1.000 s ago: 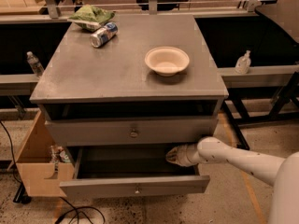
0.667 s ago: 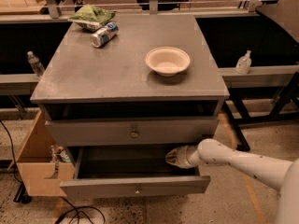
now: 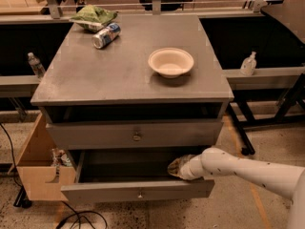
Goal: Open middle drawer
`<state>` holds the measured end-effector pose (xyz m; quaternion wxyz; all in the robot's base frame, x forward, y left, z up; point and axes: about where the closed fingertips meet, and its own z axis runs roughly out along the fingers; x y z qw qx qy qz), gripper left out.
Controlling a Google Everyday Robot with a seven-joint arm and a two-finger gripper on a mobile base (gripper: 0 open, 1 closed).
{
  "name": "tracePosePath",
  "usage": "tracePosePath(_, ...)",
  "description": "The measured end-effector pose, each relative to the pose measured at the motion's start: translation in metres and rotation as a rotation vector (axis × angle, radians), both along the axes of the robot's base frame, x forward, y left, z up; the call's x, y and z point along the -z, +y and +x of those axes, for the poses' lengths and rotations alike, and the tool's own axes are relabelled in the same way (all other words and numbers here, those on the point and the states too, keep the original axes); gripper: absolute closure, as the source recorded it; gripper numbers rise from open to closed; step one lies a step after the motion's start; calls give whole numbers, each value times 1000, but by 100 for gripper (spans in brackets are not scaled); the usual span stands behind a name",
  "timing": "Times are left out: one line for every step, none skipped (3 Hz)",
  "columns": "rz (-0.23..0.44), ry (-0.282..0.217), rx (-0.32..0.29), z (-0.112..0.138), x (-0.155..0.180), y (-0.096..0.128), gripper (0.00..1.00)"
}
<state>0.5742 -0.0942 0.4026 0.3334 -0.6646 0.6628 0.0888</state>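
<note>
Reaching in from the right, the gripper (image 3: 177, 168) is resting inside the pulled-out middle drawer (image 3: 138, 191), whose front is lying just ahead of it, camera-side; whether it is spread, I cannot tell.

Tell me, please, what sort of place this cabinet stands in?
Probably a lab or workshop rather than a home: long black workbenches flank the grey cabinet, a cardboard box and loose cables lie on the speckled floor, and the gripper reaches into the pulled-out drawer.
</note>
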Motion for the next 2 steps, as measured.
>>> tracePosePath(-11, 50, 38, -13, 10, -11, 100)
tracePosePath(-11, 66, 48, -20, 10, -15, 100)
